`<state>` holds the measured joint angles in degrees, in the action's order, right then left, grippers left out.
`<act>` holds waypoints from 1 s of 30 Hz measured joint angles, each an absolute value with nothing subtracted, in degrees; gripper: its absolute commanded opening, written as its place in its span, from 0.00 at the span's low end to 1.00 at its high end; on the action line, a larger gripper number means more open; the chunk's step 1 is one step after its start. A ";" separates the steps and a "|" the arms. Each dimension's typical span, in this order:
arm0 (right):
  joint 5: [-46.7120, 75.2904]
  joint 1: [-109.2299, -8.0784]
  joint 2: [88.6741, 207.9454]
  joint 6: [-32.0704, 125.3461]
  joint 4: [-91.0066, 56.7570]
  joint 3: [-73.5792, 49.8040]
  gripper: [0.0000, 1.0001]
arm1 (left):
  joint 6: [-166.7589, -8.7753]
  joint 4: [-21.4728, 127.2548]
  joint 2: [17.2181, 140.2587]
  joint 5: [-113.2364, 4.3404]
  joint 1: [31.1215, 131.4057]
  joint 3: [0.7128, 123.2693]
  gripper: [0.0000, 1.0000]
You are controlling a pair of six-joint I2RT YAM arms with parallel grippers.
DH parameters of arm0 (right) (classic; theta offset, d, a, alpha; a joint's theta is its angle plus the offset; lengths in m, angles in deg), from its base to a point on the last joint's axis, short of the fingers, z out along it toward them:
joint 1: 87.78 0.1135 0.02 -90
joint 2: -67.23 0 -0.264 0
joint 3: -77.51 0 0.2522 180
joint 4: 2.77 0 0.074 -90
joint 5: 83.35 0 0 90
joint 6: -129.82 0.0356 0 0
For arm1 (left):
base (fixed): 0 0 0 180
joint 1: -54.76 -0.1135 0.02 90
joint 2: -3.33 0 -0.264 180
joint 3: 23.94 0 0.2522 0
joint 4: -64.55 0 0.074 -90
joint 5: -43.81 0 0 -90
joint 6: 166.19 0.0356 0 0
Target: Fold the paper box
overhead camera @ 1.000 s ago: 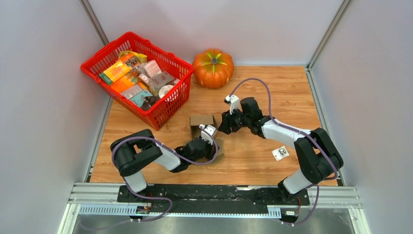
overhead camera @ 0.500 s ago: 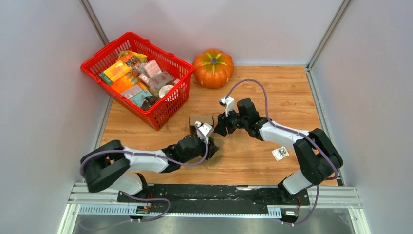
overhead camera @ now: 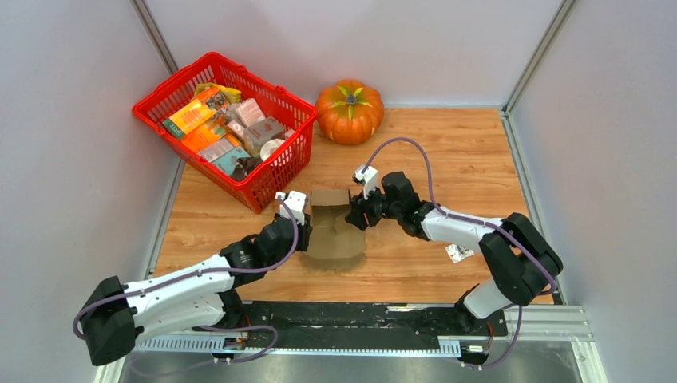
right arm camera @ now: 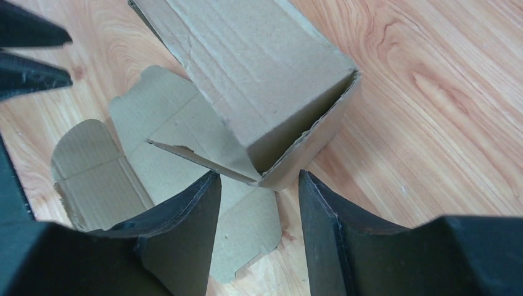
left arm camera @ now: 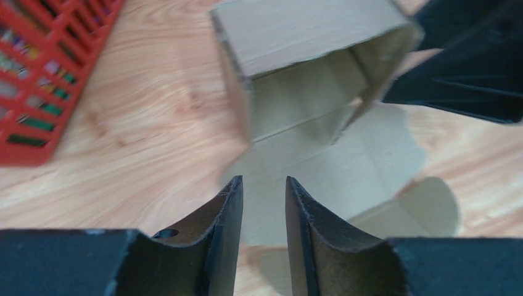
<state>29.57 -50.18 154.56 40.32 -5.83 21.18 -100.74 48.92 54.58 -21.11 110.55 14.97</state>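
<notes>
While its far walls stand up and its near flaps lie flat, paper box [overhead camera: 334, 239] central on the table [overhead camera: 455, 152], left gripper [overhead camera: 306, 237] by its left edge, narrowly parted, empty, right gripper [overhead camera: 351, 214] at its right wall, parted wider

Robot lab cell (grey partition walls [overhead camera: 72, 144])

Far left corner: red basket [overhead camera: 279, 171] fills it.
Far edge, middle: pumpkin [overhead camera: 349, 112].
Centre: paper box [overhead camera: 335, 243], left gripper [overhead camera: 306, 238] and right gripper [overhead camera: 351, 215] close beside it.
Far right corner: bare wood, open.
Near right: small white card [overhead camera: 457, 253], flat.
</notes>
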 measured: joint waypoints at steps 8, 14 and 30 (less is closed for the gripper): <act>18.70 -44.34 154.32 38.89 0.97 24.85 0.52 | -99.45 48.98 63.01 -12.23 108.43 15.16 0.43; 12.17 -42.11 154.32 38.26 6.26 26.84 0.51 | -96.28 55.85 70.58 -9.96 108.22 17.07 0.47; 1.92 -38.46 158.69 36.69 16.77 27.10 0.32 | -95.04 62.71 79.38 -8.73 106.79 21.50 0.33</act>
